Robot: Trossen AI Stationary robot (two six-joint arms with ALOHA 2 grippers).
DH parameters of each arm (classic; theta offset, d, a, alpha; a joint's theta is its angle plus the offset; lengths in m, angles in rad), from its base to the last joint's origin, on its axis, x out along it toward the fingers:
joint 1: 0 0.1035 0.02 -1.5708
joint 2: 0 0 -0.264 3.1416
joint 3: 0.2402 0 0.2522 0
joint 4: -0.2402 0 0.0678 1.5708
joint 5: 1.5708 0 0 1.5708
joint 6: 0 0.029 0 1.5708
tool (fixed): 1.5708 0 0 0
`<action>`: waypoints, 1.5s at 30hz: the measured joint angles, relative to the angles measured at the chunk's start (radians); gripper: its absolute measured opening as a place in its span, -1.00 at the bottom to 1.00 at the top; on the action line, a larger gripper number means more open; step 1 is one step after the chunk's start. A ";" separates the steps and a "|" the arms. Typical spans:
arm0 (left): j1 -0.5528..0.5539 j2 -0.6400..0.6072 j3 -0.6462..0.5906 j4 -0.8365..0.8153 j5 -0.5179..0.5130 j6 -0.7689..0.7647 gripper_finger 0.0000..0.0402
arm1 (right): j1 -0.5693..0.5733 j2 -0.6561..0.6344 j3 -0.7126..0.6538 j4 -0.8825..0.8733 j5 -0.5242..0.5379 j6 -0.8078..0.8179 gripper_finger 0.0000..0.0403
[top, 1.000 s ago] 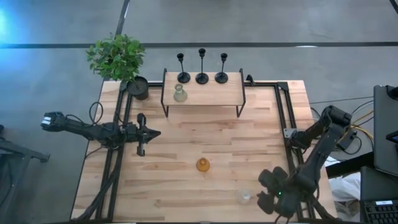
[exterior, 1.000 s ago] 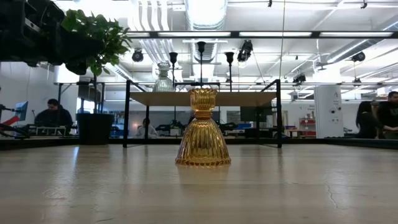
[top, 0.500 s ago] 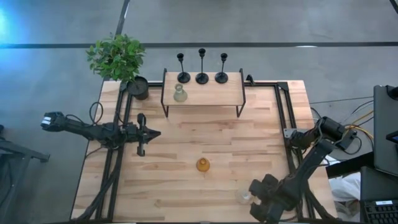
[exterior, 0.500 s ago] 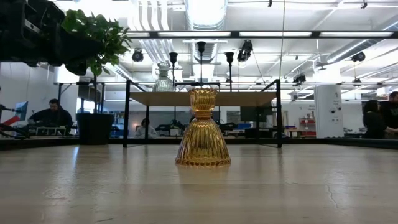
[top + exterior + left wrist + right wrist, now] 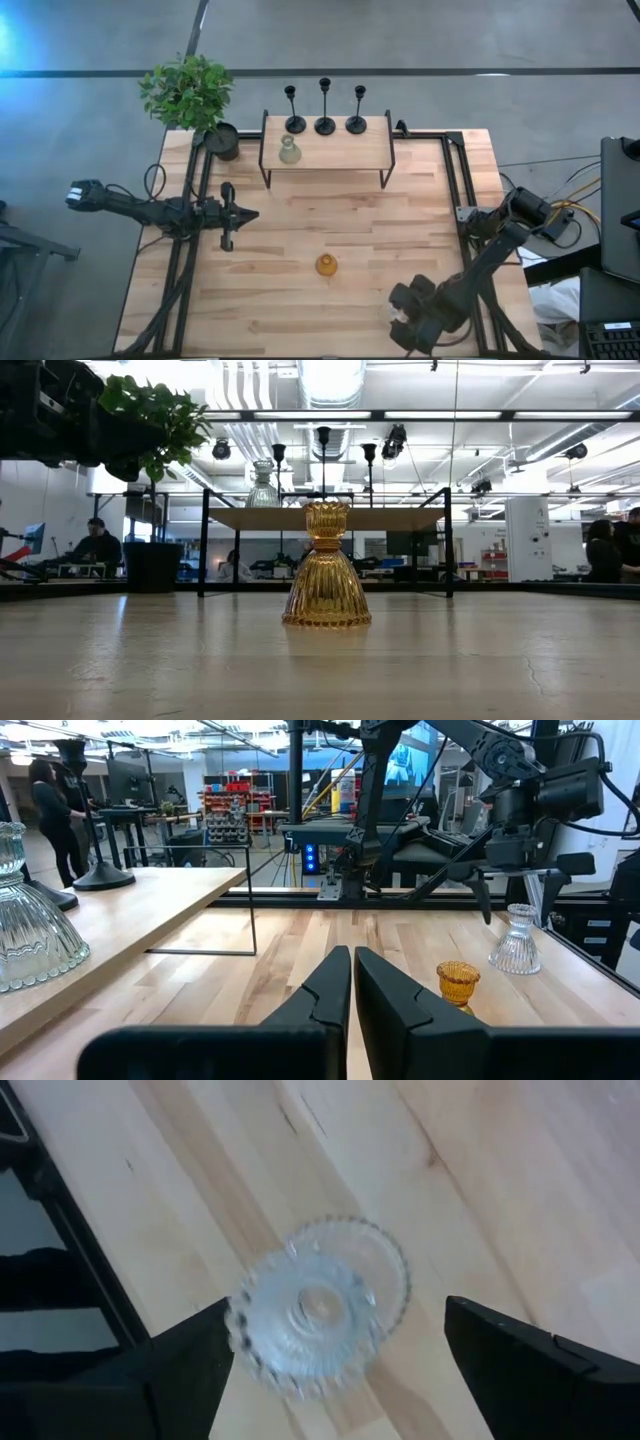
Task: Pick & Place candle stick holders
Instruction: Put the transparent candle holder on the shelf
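Note:
Three black candle stick holders stand on their round bases in a row along the far edge of a raised wooden shelf. They also show in the low view. My right gripper is open and points down over a clear glass vase near the table's near right edge. One finger stands on each side of the vase, apart from it. The left wrist view shows this gripper around the vase's top. My left gripper is shut and empty at the table's left.
A greenish glass vase stands on the shelf's left part. An amber glass vase stands mid-table toward the near edge. A plant in a black pot stands at the far left corner. Black rails run along the table's sides.
My right gripper has gone toward the table's left along the near edge and now stands over the clear glass vase. The vase has stayed where it was.

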 joint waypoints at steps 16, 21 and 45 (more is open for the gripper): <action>0.000 0.000 0.000 0.000 0.000 0.000 -0.88 | -0.045 0.000 -0.001 0.032 -0.084 -0.049 0.62; 0.000 0.000 0.000 0.000 0.000 0.000 -0.88 | -0.046 0.000 -0.001 0.033 -0.081 -0.066 0.62; 0.000 0.000 0.000 0.000 0.000 0.000 -0.88 | 0.263 -0.001 -0.120 0.099 0.423 0.089 0.62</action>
